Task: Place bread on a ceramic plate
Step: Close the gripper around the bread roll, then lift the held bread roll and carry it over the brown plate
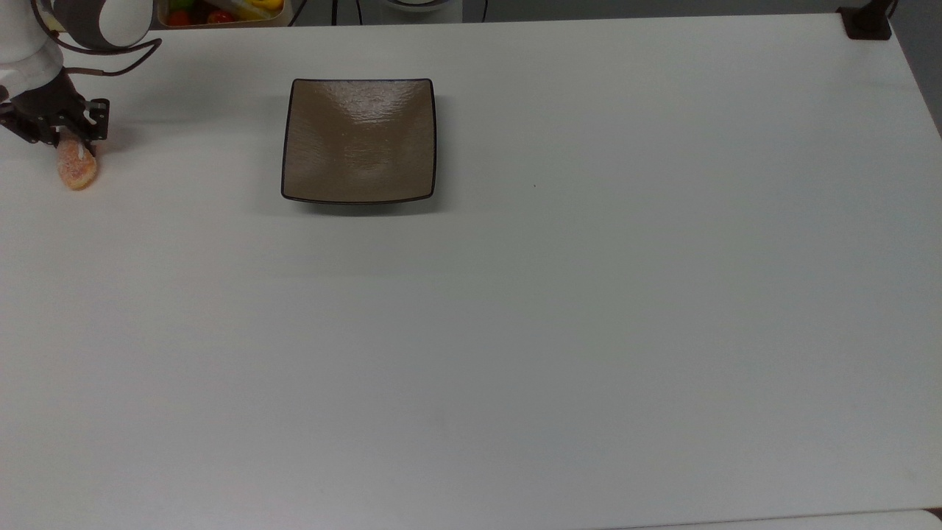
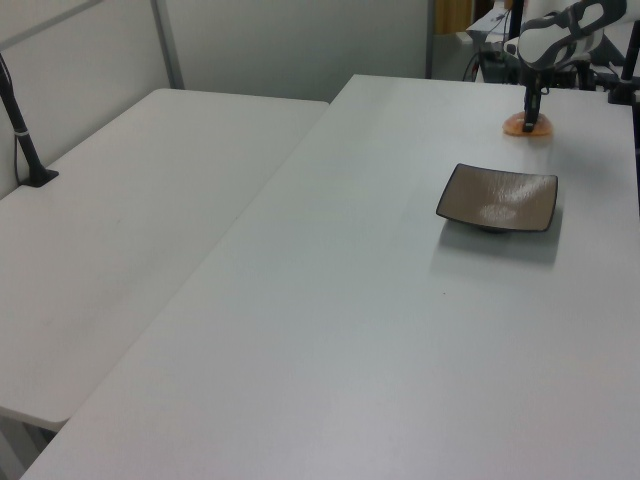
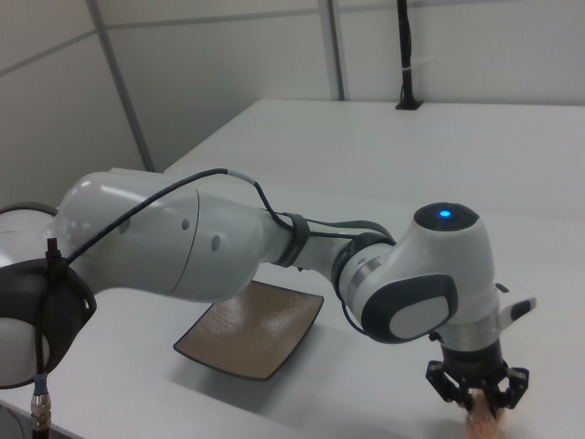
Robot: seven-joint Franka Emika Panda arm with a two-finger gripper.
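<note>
The plate (image 1: 359, 140) sits toward the table's (image 1: 559, 309) far edge. Well apart, at the top view's left edge, the bread (image 1: 77, 168) lies lengthwise toward the near edge, pointed end nearest, its far end pinched in the narrowed gripper (image 1: 68, 140).

Fingers (image 2: 531, 103) on bread (image 2: 528, 124), ceramic plate (image 2: 497, 198) apart

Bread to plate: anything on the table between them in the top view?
Nothing. In the top view the white table is bare between the bread, under the gripper, and the ceramic plate.
</note>
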